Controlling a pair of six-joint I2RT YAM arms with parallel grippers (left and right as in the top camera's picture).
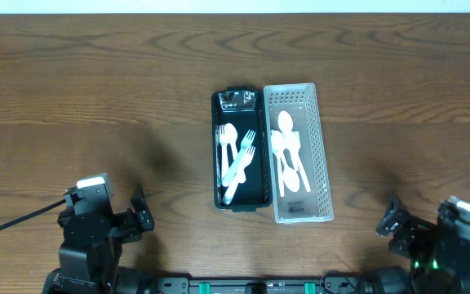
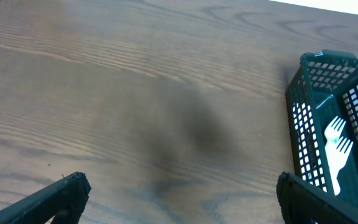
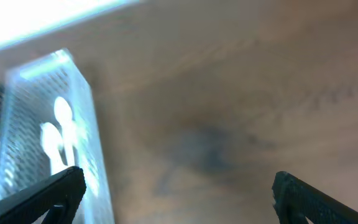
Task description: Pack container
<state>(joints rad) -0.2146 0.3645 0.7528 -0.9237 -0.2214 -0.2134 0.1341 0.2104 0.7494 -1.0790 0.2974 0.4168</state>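
The left gripper [image 1: 141,210] and right gripper [image 1: 388,220] are held wide and empty at the near edge. The black basket [image 1: 216,147] of forks [image 1: 246,149] and the white basket [image 1: 326,155] of spoons [image 1: 285,147] are set side by side, mid-table. Any reach is best made from above, clear of the mesh walls.

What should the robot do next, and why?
Probably move the left gripper toward the black basket, which is nearest it. It and the right gripper sit open and empty, far from the baskets, and a spoon seems mixed among the forks there, while the white basket holds spoons and a fork.
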